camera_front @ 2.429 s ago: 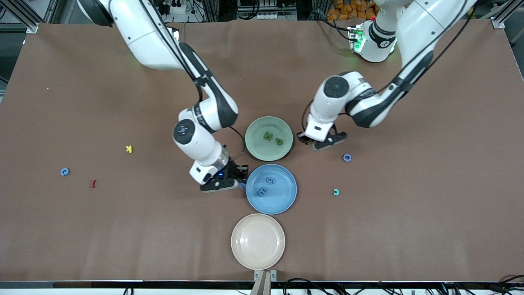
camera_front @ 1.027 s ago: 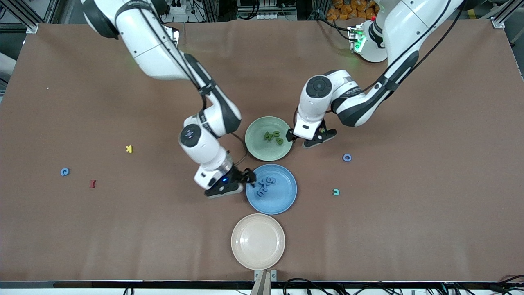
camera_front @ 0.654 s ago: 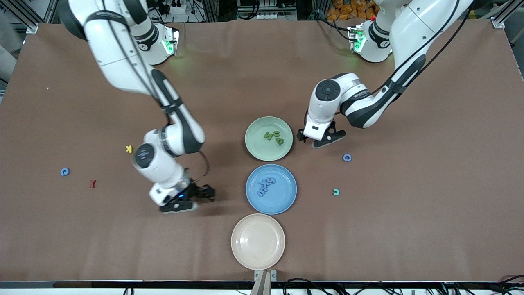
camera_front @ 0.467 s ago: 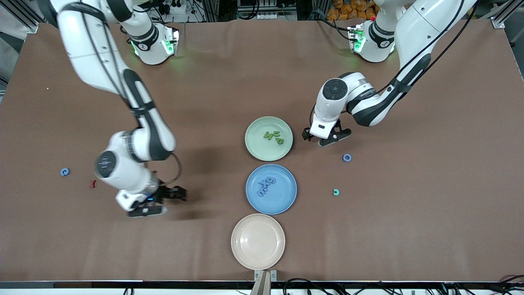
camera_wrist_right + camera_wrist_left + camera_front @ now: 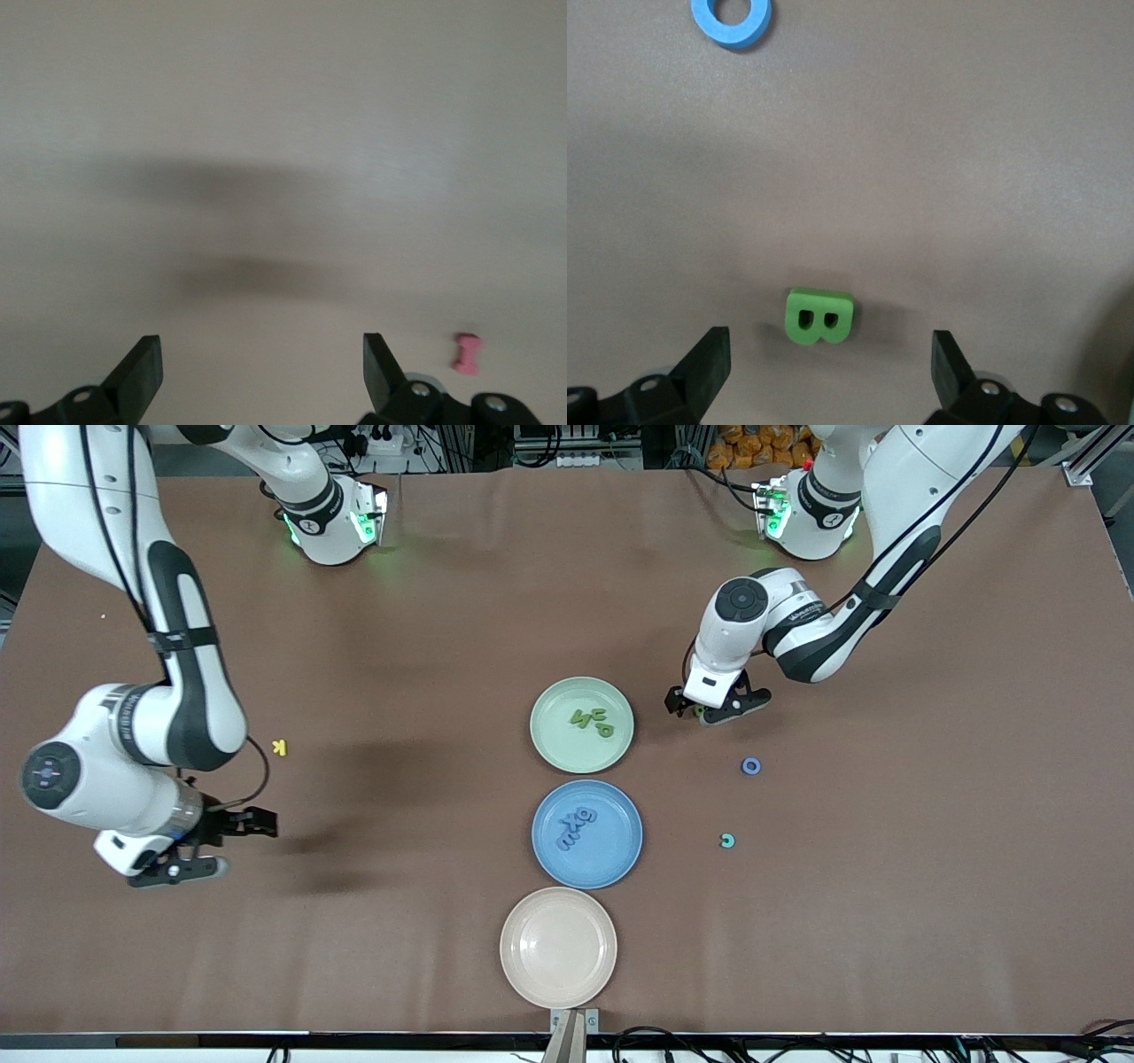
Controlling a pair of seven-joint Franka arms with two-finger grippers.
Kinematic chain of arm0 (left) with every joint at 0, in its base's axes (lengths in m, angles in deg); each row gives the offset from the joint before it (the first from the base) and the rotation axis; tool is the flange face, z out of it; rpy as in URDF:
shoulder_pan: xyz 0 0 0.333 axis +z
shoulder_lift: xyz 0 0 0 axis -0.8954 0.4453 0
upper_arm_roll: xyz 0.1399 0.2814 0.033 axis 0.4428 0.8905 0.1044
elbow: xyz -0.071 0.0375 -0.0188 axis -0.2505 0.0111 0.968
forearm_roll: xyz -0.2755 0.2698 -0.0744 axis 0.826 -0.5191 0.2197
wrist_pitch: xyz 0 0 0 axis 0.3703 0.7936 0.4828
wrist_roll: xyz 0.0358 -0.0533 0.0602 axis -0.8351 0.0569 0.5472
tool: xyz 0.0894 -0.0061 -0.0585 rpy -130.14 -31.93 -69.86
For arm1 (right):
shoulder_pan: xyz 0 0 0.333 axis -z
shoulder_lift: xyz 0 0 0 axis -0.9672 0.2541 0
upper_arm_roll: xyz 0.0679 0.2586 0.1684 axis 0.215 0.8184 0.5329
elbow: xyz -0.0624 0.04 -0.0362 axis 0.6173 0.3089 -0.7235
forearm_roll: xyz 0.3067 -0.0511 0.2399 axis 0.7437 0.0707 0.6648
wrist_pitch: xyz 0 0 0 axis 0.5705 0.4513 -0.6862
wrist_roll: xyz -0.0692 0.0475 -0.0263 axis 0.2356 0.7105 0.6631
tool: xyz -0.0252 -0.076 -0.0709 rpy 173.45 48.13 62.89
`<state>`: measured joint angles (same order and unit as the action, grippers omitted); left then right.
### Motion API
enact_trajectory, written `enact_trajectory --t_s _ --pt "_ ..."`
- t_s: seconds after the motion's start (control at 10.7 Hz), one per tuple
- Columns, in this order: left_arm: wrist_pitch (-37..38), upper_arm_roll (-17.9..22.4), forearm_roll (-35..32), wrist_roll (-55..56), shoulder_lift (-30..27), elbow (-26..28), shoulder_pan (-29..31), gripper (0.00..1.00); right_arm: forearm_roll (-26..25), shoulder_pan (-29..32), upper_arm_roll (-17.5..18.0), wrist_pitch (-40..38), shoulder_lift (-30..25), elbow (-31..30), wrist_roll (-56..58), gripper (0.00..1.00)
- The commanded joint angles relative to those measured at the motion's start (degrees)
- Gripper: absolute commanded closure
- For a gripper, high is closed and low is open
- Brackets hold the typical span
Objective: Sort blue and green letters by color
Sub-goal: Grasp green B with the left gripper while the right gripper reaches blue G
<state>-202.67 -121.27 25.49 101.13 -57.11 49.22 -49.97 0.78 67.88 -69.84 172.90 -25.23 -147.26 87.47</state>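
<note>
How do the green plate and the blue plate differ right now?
The green plate lies farther from the front camera, the blue plate nearer, just beside it. The green plate holds green letters; the blue plate holds blue letters. Both are round, similar in size, each carrying a small cluster matching its own color.

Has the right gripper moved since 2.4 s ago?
Yes. The right gripper, open, left the blue plate and now hangs toward the right arm's end of the table, past the yellow K.
</note>
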Motion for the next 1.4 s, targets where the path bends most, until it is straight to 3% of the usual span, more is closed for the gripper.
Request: enact_trajectory --t_s 0.0,0.28,0.65,1.12,1.21,1.31 --pt "-2.76 -0.39 -4.87 2.70 -2.02 2.72 1.87 0.00 -1.64 4.92 -1.22 0.13 -2.51 -3.64 3.26 0.00" --pt "-3.37 -0.22 -7.51 2.70 -0.53 2.55 2.75 0.00 -1.55 11.16 -2.81 3.90 -4.61 -9.35 12.92 0.00" --pt "-3.90 0.83 -10.06 2.70 1.23 2.02 3.28 0.00 -1.64 15.75 -2.99 16.45 -4.97 -18.13 14.09 0.00" --pt "-3.90 0.93 -10.15 2.70 2.11 1.49 2.58 0.00 -1.20 19.44 -2.90 22.62 -1.55 -19.38 16.11 0.00" --pt "-3.90 0.93 -10.15 2.70 2.11 1.23 2.84 0.62 -0.85 19.88 -2.81 23.50 -0.41 -19.04 16.11 0.00" --pt "-3.90 0.93 -10.15 2.70 2.11 1.14 2.84 1.00 -0.67 19.97 -2.81 24.73 0.73 -18.86 16.02 0.00"
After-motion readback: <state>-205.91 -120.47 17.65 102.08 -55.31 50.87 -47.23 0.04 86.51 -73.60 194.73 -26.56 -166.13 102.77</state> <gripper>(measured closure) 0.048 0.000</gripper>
